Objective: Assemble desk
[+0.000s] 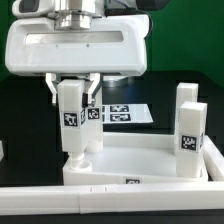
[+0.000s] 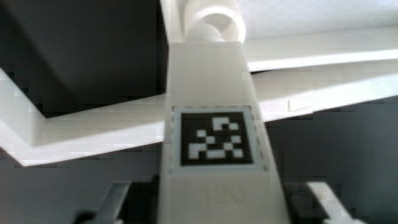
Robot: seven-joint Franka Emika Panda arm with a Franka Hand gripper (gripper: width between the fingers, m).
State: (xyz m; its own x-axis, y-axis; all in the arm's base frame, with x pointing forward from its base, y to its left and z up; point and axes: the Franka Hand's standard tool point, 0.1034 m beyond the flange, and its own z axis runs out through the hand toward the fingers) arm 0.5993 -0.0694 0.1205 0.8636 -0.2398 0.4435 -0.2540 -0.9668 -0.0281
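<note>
At the front of the exterior view runs a long white rim, and just behind it the large flat white plastic desk panel lies on the black table. On the panel's corner toward the exterior view's left, a white block leg with a black-and-white square tag stands upright, its foot at the corner socket. The tool grips this leg near its top, fingers partly closed on both sides; the wrist view shows the tagged leg between the fingers. A second tagged white leg stands upright toward the right. Farther back lies the marker board.
</note>
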